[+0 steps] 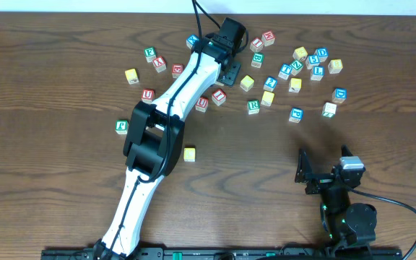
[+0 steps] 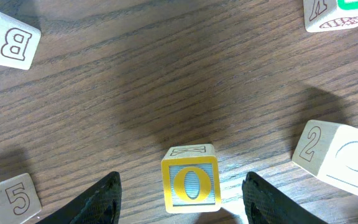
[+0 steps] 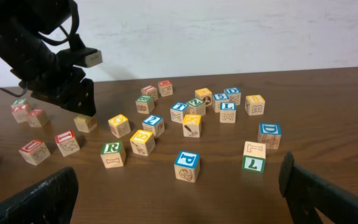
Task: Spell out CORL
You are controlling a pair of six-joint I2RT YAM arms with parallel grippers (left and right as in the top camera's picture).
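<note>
My left gripper (image 1: 230,72) (image 2: 182,199) is open and low over the table at the back. Its jaws straddle a yellow O cube (image 2: 191,185) without touching it. That cube is hidden under the gripper in the overhead view. The white cube with a green R (image 1: 253,106) (image 3: 112,151) lies to the right of it. The cube with a blue L (image 1: 317,72) (image 3: 227,111) sits in the back right cluster. A lone yellow cube (image 1: 189,153) stands near the left arm's elbow; its letter is unreadable. My right gripper (image 1: 322,172) (image 3: 179,193) is open and empty at the front right.
Several other letter cubes lie scattered along the back, red ones (image 1: 219,96) left of the gripper and blue, green and yellow ones (image 1: 295,114) to the right. A blue P cube (image 3: 186,163) and a green-faced cube (image 3: 253,163) lie closest to my right gripper.
</note>
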